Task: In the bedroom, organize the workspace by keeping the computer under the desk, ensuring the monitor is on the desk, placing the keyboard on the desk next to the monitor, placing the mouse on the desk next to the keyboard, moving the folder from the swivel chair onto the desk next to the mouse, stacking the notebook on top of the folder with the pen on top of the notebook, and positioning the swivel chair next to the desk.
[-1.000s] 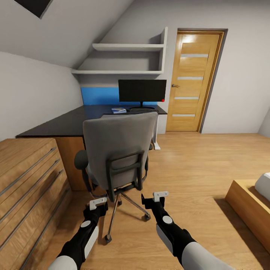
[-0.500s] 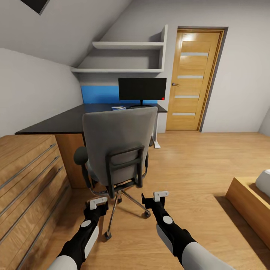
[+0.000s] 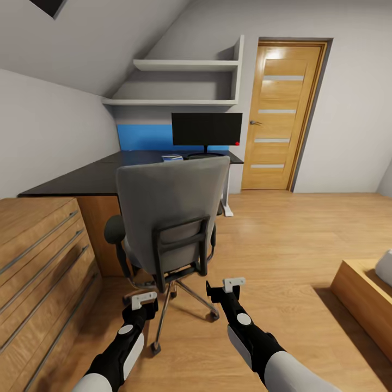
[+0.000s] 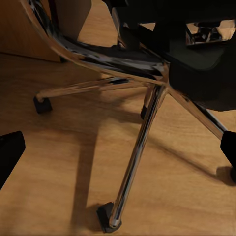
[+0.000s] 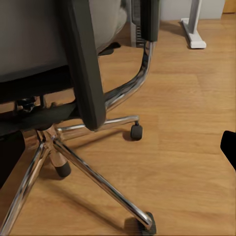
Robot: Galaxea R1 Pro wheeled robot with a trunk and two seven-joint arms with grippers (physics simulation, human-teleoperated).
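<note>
Ahead, the chair (image 3: 170, 218) blocks my way to the desk (image 3: 103, 177) and monitor (image 3: 207, 129). Both my left claw (image 3: 140, 299) and right claw (image 3: 234, 283) hang apart, empty. Chair looms closer than before.

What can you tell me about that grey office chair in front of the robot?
The swivel chair stands upright on the wooden floor, its back turned to the robot, facing the black desk. It has a grey padded backrest held by a black frame, rounded black armrests and a shiny chrome five-legged base on small black castors. Nothing grips it: both grippers hang low just behind its base. The seat is hidden by the backrest.
</note>
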